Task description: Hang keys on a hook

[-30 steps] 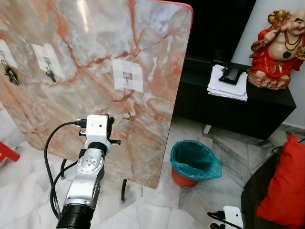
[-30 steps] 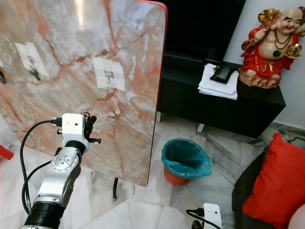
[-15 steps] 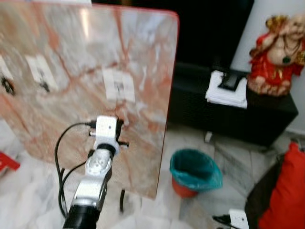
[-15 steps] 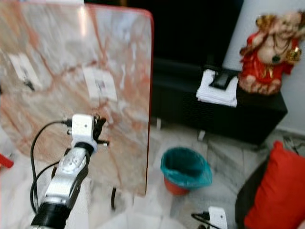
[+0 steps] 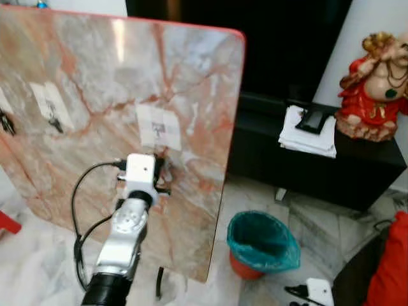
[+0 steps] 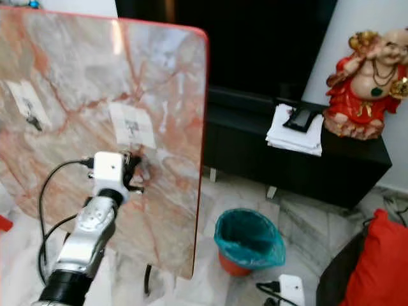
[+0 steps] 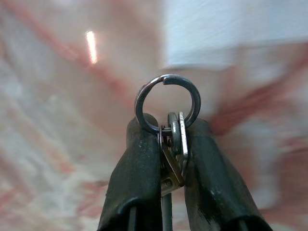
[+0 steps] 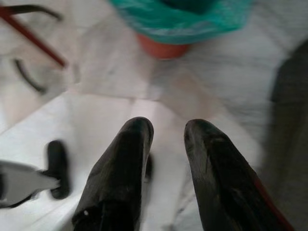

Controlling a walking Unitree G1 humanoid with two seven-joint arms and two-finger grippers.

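An upright pink marble board [image 5: 95, 76] carries white patches with small hooks. The nearest patch [image 5: 159, 127] has a bare hook [image 5: 159, 129]. Another patch [image 5: 51, 107] further left holds a key [image 5: 56, 124], and more keys [image 5: 6, 122] hang at the board's left edge. My left gripper [image 5: 160, 173] is raised close in front of the board, just below the bare hook. It is shut on a bunch of keys [image 7: 173, 144], with the key ring [image 7: 167, 103] sticking out past the fingertips. My right gripper [image 8: 166, 130] hangs low over the floor, slightly open, holding nothing.
A bin with a teal liner [image 5: 262, 241] stands on the floor right of the board. Behind it a black cabinet [image 5: 319, 175] carries papers [image 5: 308, 131] and a red figurine [image 5: 375, 83]. A red cushion [image 6: 382, 268] and my right gripper are at lower right.
The head view has shifted. My left gripper with the keys has come closer to the bare hook's patch.
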